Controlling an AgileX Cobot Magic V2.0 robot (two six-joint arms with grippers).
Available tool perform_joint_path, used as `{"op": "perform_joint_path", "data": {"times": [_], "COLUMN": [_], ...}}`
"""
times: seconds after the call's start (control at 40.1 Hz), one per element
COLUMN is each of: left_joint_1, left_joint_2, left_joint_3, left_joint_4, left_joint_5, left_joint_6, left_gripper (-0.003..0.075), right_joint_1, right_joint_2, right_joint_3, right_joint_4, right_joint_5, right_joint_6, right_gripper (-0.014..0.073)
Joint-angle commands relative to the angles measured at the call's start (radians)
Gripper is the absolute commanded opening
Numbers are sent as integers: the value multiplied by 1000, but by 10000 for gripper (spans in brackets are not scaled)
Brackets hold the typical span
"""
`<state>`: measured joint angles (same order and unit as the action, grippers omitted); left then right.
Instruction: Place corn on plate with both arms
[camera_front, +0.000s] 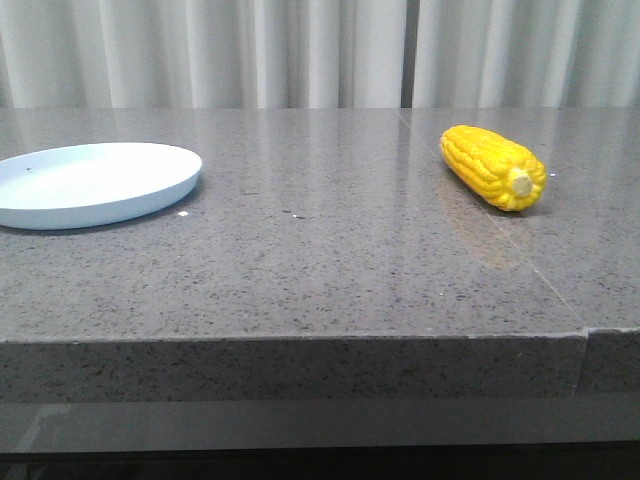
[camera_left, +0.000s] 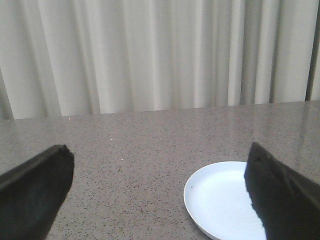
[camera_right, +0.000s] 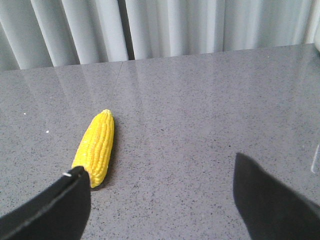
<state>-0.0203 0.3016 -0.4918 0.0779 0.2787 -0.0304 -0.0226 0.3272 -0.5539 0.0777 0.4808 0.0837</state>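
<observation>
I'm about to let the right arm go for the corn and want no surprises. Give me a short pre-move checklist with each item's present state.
1. Corn lying free on the table, nothing touching it: ok.
2. Right pincer open, nothing between its fingers: ok.
3. Right pincer centred over the corn: not ok; in the right wrist view the cob lies by one finger, not in the gap.
4. Left pincer open and empty: ok.
5. Plate empty: ok.
6. Table between corn and plate free of obstacles: ok in the front view.
</observation>
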Motion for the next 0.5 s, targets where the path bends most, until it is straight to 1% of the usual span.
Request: {"op": "perform_joint_path", "data": {"times": [0.0, 0.075, 0.175, 0.474], "left_joint_1": [3, 3, 1, 1], "left_joint_2": [35, 85, 192, 615], "left_joint_3": [-41, -55, -99, -404], "left_joint_4": [-20, -48, -49, -70], "left_joint_5": [-85, -76, -39, 271], "left_joint_6": [1, 1, 1, 1], "left_gripper": [671, 671, 671, 671], "right_joint_1": [1, 1, 1, 1], "right_joint_2": [16, 16, 16, 16], "right_joint_3": [-33, -33, -33, -33], "right_joint_4": [1, 1, 1, 1], "right_joint_5": [-77, -77, -77, -77], "right_joint_6": [-9, -9, -9, -9], "right_gripper": [612, 612, 612, 612]}}
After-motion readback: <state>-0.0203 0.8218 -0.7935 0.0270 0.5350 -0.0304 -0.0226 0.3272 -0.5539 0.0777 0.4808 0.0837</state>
